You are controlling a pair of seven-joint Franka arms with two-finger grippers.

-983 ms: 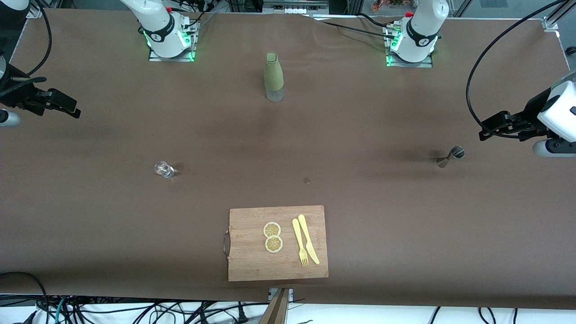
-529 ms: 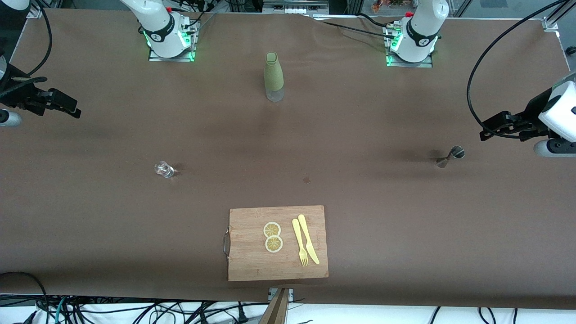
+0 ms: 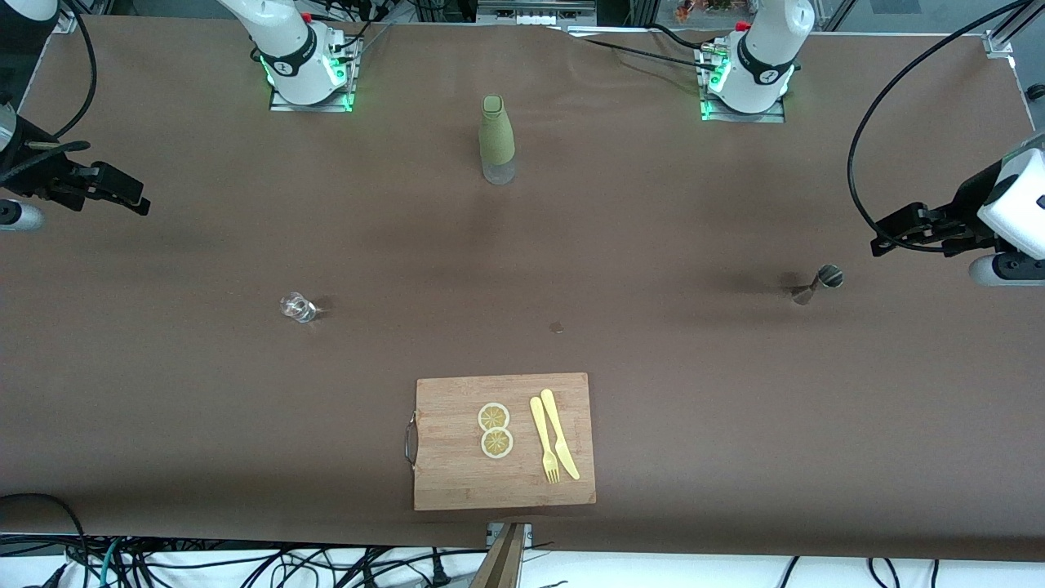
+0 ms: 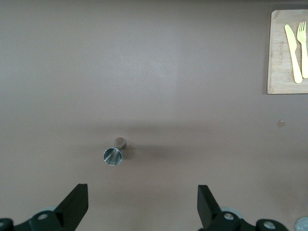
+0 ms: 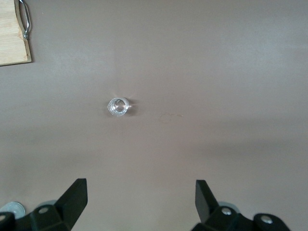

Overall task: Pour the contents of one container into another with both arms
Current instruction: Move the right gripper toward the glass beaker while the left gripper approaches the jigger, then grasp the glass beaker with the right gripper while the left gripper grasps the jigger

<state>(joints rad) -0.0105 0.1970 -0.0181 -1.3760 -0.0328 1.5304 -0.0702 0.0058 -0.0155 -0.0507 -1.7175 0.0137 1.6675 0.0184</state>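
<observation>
We see left gripper point(image 3: 880, 238) up over table point(image 3: 735, 392) at left arm's end, fingers point(image 4: 74, 204) spread wide, nothing between. Metal jigger point(image 3: 819, 283) stands on table near it, untouched. Right gripper point(image 3: 135, 202) over right arm's end edge, fingers point(image 5: 72, 199) spread, empty. Small clear glass point(image 3: 298, 308) well apart from it. Green bottle point(image 3: 496, 140) upright between arm bases. We note cutting board point(image 3: 457, 465) at camera-side edge with lemon slices point(image 3: 495, 429), fork point(image 3: 544, 441), knife point(image 3: 559, 434); open tabletop between grippers and containers.
</observation>
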